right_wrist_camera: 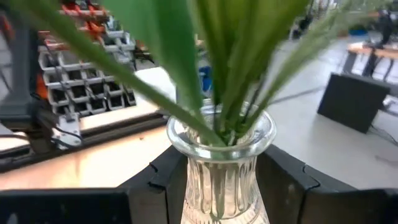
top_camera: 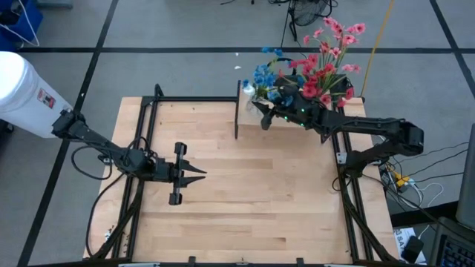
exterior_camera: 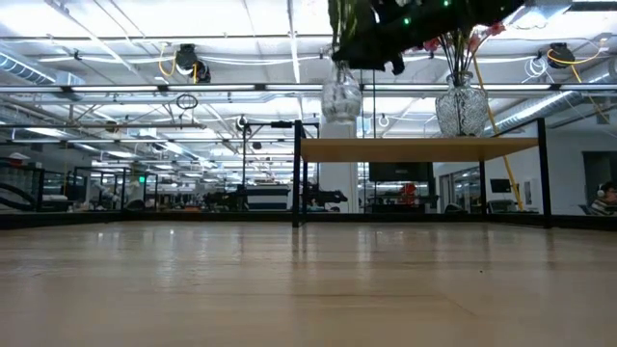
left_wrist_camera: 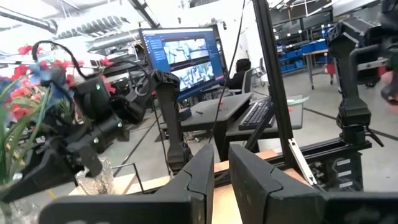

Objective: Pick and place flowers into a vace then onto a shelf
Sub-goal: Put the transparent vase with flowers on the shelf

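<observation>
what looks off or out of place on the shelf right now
Nothing is spilled or tipped. One glass vase stands upright on the shelf. The only oddity: the second vase hangs above the shelf's end, gripped at the neck by the right gripper, with green stems inside.

Robotics lab / industrial workshop floor, not home. Wooden tabletop point(top_camera: 245, 185) bolted in black metal frame point(top_camera: 152, 111), sitting on grey floor with dark taped grid lines point(top_camera: 96, 50). Low view: big open hall, exposed ceiling pipes point(exterior_camera: 145, 58), strip lights, rows of similar rigs far back. Left wrist view: monitor point(left_wrist_camera: 183, 53) with video feeds, keyboard point(left_wrist_camera: 258, 112) on desk, person seated behind. Blue storage bins point(left_wrist_camera: 301, 53) on racks. Loose cables point(top_camera: 412, 189) beside table.
</observation>
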